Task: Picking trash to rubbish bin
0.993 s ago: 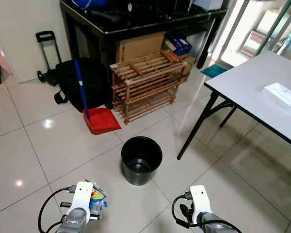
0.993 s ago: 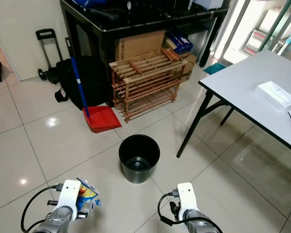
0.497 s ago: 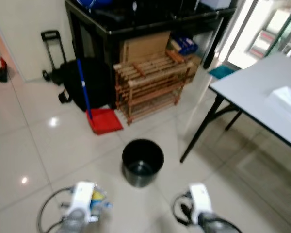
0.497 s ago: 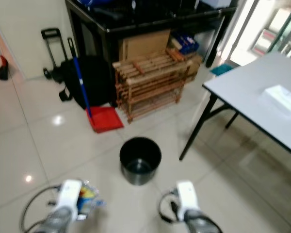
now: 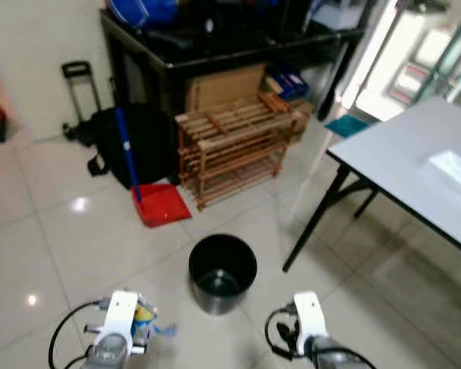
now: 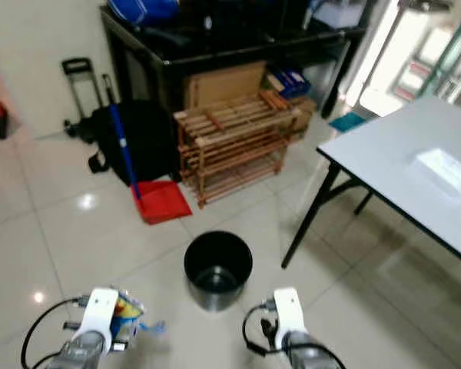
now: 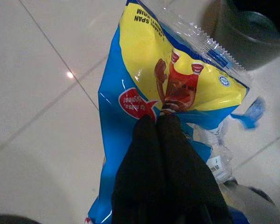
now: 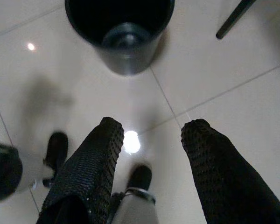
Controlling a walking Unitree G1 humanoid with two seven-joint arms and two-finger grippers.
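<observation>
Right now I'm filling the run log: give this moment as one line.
left gripper: shut on wrapper | right gripper: open, empty | bin: ahead on floor | wrapper not yet binned

The bin (image 5: 222, 273) stood on the floor (image 5: 54, 238) ahead, between the two arms — dustpan (image 5: 161, 204) and rack (image 5: 238, 142) behind it, the rack under a desk (image 5: 215, 46). The table (image 5: 415, 165) stood right; the left gripper (image 7: 162, 122) held a wrapper (image 7: 177, 79) left of the bin.

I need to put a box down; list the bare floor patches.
Bare tile lies between the black bin and the grey table, and left of the bin below the red dustpan. It is crowded at the wooden rack and black bag.
</observation>
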